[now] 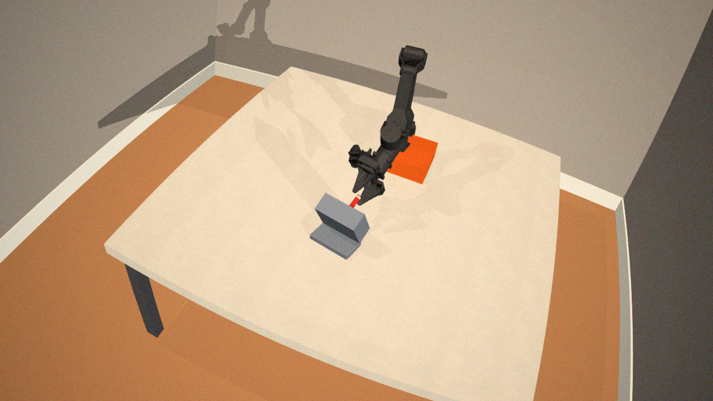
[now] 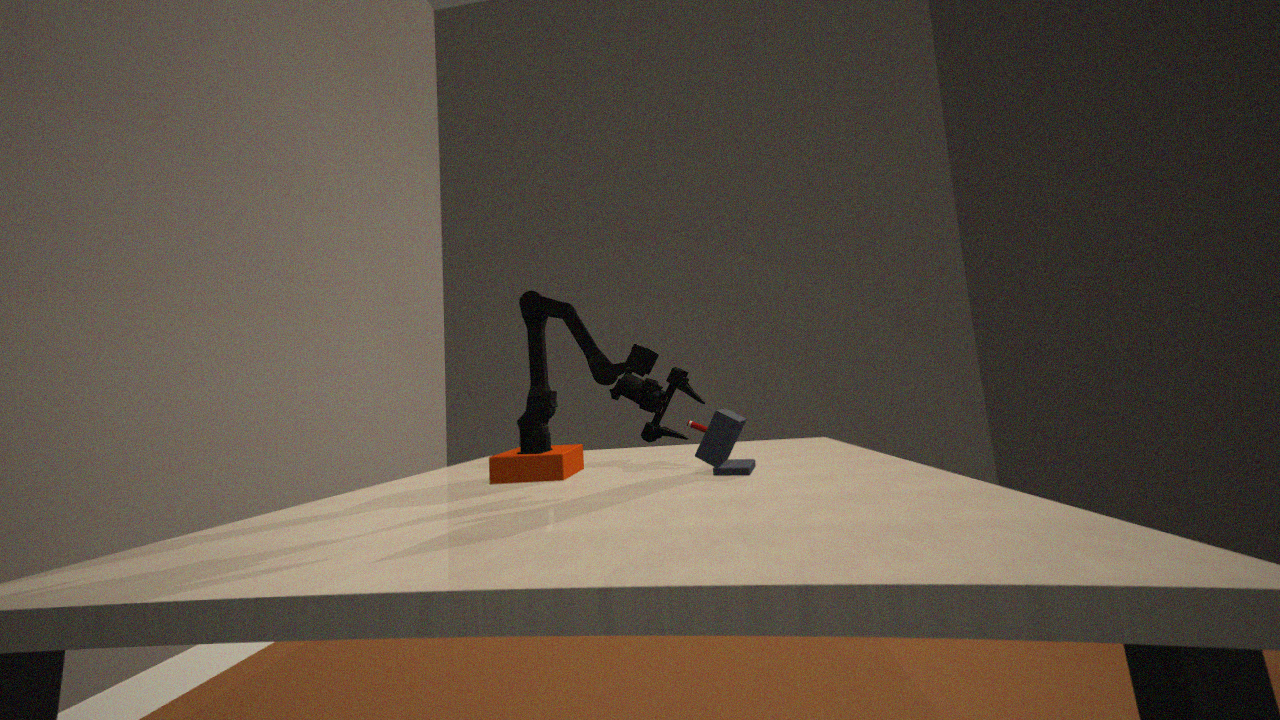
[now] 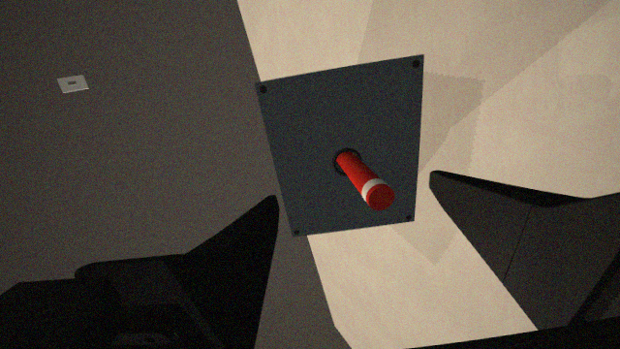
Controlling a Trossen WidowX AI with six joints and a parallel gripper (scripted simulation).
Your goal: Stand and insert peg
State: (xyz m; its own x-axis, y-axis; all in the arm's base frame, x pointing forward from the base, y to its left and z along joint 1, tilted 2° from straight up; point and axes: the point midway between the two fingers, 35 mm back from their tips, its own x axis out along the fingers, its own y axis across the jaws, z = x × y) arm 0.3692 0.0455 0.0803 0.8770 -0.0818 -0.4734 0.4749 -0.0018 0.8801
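Fingers of the black parallel-jaw gripper (image 3: 354, 213) are seen spread wide at the lower left and right of the wrist frame, with nothing held between them. Beyond them, at centre, the red cylindrical peg with a white band (image 3: 364, 180) is lodged by its plain end in the hole of the sloped grey-blue panel (image 3: 310, 121); the banded end projects outward. Insertion and release are judged done. Only withdrawal of the gripper is judged left.
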